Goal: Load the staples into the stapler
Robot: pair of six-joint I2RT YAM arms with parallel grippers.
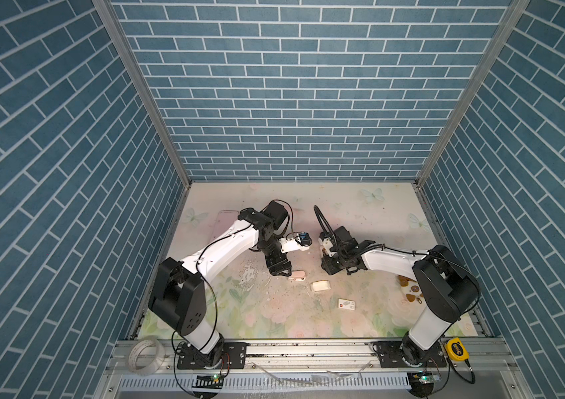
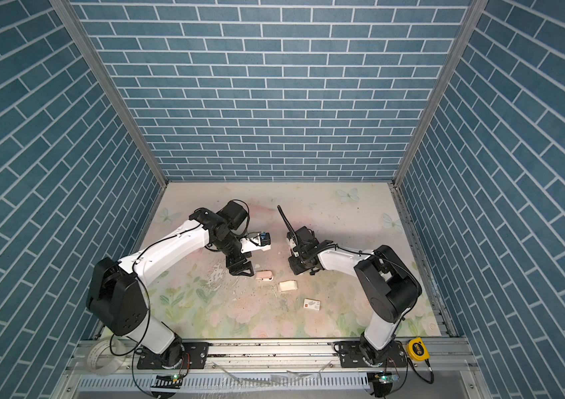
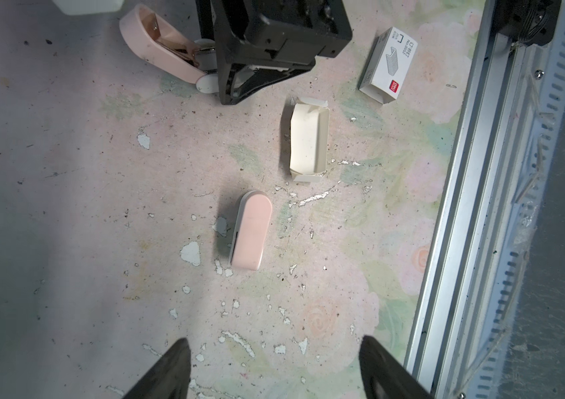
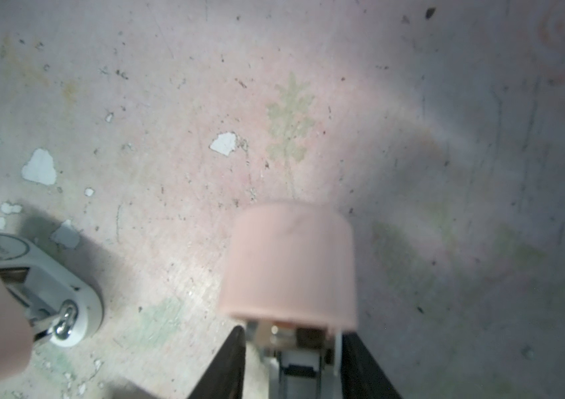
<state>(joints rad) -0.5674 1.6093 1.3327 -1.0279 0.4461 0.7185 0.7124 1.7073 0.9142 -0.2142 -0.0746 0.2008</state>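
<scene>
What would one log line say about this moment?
left fingers: open, empty; right fingers: around open stapler; closed stapler: lying untouched; tray: looks empty

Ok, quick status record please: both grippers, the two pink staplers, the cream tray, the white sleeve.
left gripper: open, empty, above the table
closed stapler: flat on the table, ahead of the left gripper, untouched
open stapler: pink cover swung back
right gripper: around the open stapler's end; grip unclear
sleeve: on the table, untouched
tray: between closed stapler and sleeve, touching neither, looks empty
</scene>
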